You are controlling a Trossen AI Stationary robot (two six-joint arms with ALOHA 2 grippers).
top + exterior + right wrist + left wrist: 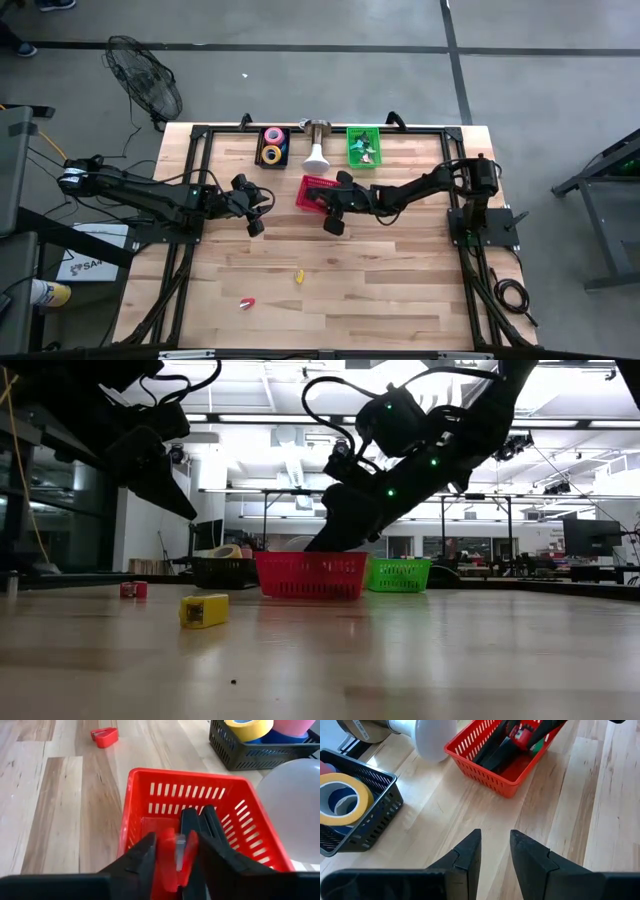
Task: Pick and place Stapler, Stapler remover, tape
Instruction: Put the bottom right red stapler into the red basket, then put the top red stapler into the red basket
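Stapler (pixel 176 857), red, sits between the right gripper (pixel 175 851) fingers, which flank it closely inside the red basket (pixel 135 815); left gripper (pixel 495 850), narrowly parted, empty, at nine o'clock.

Two dark, jointed arms are seen, with black cables looped along them and small green lights lit on their housings. Each hand, the left hand (pixel 495 855) and the right hand (pixel 175 857), is formed of two matte black, wedge-shaped fingers.

Bare wooden table (pixel 400 290) lies open toward the front edge; only a small yellow piece (pixel 298 277) and small red piece (pixel 246 302) interrupt it.
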